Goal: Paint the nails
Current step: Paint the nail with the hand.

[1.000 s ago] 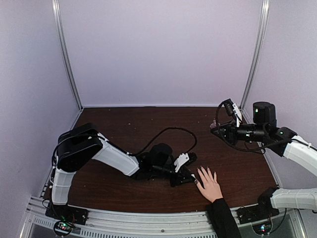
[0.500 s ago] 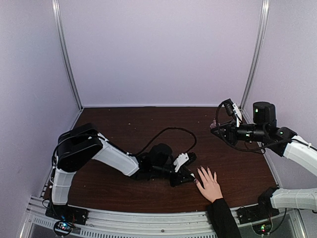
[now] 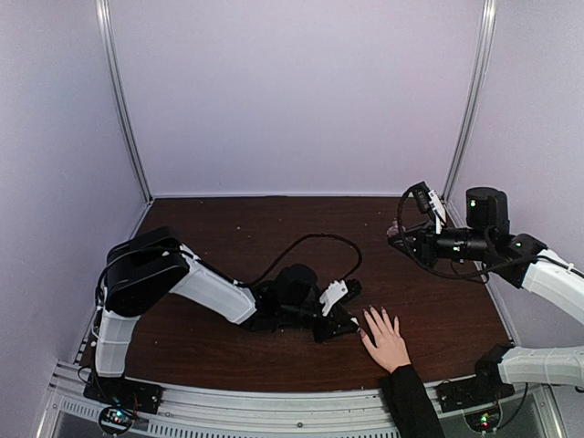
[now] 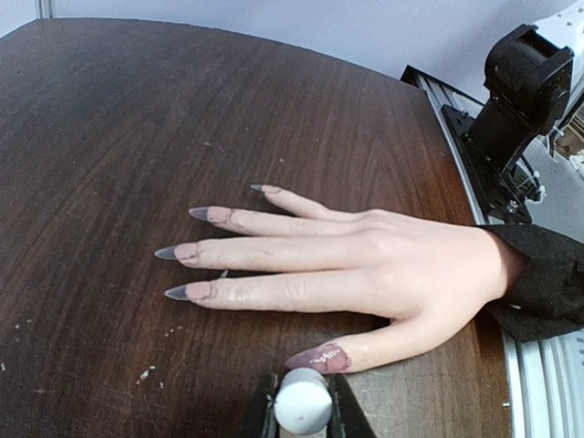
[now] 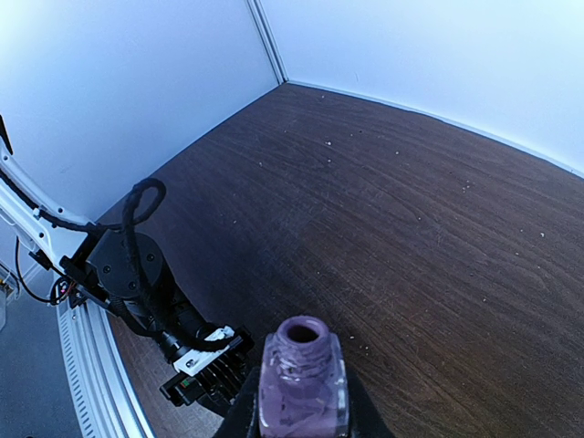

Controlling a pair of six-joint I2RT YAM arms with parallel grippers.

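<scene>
Thumbnail coat, as judged: the left tool (image 4: 302,420) is clamped on the white brush cap (image 4: 302,400), with the thumbnail (image 4: 318,357) just ahead of it. The other 4 nails (image 4: 173,252) lie farther ahead on the table (image 4: 137,109). The right tool (image 5: 301,415) is clamped on the open bottle (image 5: 302,374). The next move calls for short, light strokes.
</scene>
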